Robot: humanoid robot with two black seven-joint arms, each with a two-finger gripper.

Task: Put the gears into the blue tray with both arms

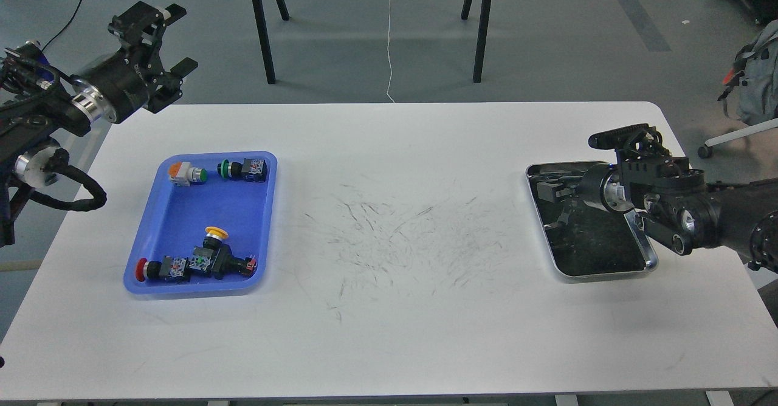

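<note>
The blue tray [182, 223] lies on the left of the white table and holds several push-button switches [200, 263] with coloured caps. I cannot make out any gears; against the dark bottom of the silver tray [650, 260] at the right nothing small stands out. My left gripper [180, 38] hangs open in the air beyond the table's far left corner, well away from the blue tray. My right gripper [550, 190] reaches in low over the far left part of the silver tray. It is dark against the dark bottom, so its fingers do not separate.
The white table [401, 309] bears black scuff marks in its middle. Black stand legs [261, 29] rise behind the far edge. A chair base and a bag sit off the right side.
</note>
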